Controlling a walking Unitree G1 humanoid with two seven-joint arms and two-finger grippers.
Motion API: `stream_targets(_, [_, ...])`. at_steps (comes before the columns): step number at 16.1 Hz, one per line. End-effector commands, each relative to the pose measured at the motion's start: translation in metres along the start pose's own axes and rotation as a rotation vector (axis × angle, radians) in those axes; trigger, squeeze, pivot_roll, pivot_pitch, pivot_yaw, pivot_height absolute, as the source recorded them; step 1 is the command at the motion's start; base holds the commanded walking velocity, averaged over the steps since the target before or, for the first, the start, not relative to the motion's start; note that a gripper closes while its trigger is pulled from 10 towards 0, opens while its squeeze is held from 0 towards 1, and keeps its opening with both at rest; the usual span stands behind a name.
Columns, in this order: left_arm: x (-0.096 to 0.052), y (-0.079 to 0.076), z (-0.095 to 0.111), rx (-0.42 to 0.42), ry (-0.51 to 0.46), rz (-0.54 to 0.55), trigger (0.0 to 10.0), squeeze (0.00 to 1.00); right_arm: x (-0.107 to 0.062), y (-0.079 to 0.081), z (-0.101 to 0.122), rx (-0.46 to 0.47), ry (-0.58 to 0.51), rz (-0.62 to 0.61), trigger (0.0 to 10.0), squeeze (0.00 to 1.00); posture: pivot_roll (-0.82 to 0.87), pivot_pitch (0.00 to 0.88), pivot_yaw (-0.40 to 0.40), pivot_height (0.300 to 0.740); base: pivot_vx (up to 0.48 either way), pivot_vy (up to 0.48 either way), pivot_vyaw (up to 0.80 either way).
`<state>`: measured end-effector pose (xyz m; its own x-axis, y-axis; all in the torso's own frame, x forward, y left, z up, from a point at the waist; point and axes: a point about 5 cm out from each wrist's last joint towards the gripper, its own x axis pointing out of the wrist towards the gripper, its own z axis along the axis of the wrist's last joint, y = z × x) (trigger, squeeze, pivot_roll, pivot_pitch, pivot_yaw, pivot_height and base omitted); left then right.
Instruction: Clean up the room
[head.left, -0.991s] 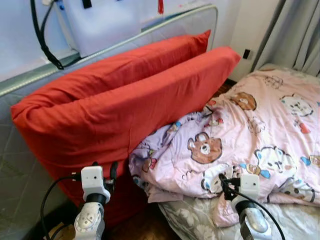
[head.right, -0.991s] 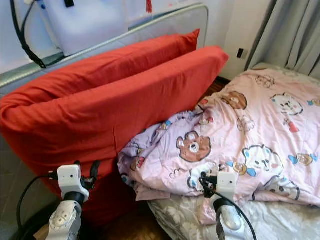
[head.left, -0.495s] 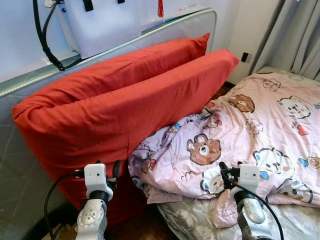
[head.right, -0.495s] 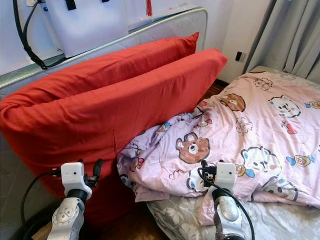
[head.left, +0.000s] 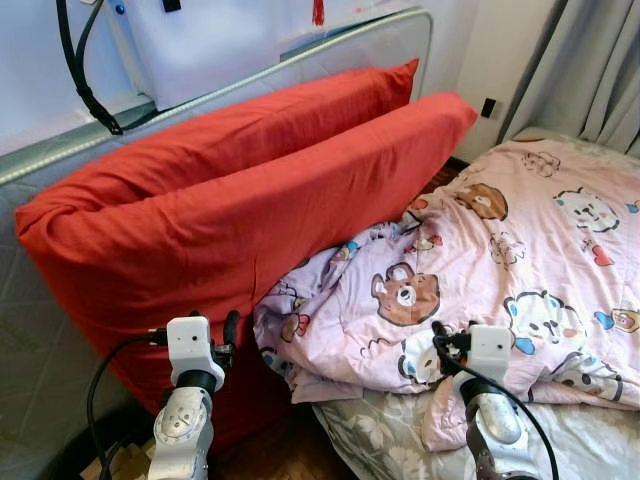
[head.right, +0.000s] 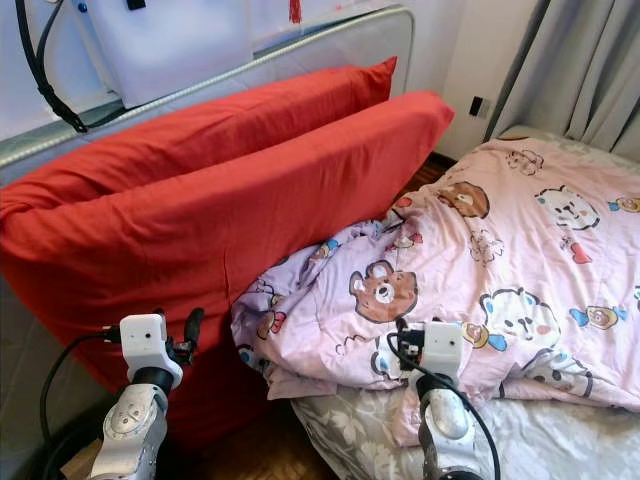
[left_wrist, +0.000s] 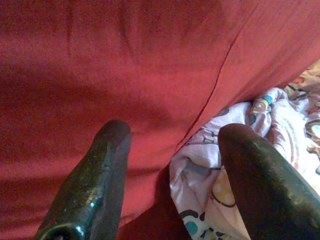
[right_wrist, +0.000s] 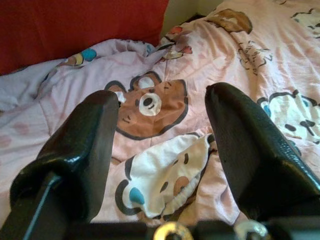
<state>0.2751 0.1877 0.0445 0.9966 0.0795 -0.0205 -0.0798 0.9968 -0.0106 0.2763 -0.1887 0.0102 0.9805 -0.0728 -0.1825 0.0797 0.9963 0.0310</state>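
One big red folded mattress leans upright against a grey quilted mattress standing on its side on the left. A pink quilt printed with cartoon bears (head.left: 480, 260) lies rumpled over the bed, its folded edge touching the red mattress's foot. My left gripper (left_wrist: 172, 145) is open, held low just before the red mattress (left_wrist: 125, 70) where it meets the quilt. Over the quilt's near edge my right gripper (right_wrist: 162, 107) stands open, a brown bear print (right_wrist: 147, 107) showing between its fingers. Neither holds anything.
A grey floral sheet (head.left: 390, 440) shows under the quilt's front edge, with dark wooden floor (head.left: 280, 455) beside it. Grey curtains (head.left: 590, 60) hang at the back right, next to a wall socket (head.left: 488, 107). A black cable (head.left: 85, 75) hangs above the grey mattress.
The head camera has wobbled slightly, shifting the whole picture. Both arms stay low with grippers open; red mattress and quilt lie as before.
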Motion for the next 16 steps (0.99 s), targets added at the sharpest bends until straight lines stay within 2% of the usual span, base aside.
stream_targets(1, [0.0018, -0.0015, 0.0008, -0.013, 0.008, 0.002, 10.0, 0.00, -0.0017, 0.0003, -0.0016, 0.004, 0.009, -0.005, 10.0, 0.00, 0.01, 0.115, -0.006, 0.706, 0.000, 0.000, 0.00])
stream_targets(4, [0.0029, -0.0022, 0.0017, -0.016, 0.009, 0.001, 10.0, 0.00, -0.0015, 0.0016, -0.0024, -0.002, 0.027, -0.003, 10.0, 0.00, 0.01, 0.120, -0.006, 0.706, 0.000, 0.000, 0.00])
stream_targets(7, [0.0028, -0.0022, 0.0016, -0.015, 0.012, 0.001, 10.0, 0.00, -0.0015, 0.0033, -0.0013, 0.003, 0.023, 0.005, 10.0, 0.00, 0.01, 0.120, -0.008, 0.676, 0.000, 0.000, 0.00])
stream_targets(16, [0.0011, -0.0082, -0.0042, -0.023, 0.049, -0.028, 10.0, 0.00, -0.0012, 0.0034, 0.0025, 0.001, 0.018, 0.018, 10.0, 0.00, 0.01, 0.125, -0.008, 0.676, 0.000, 0.000, 0.00])
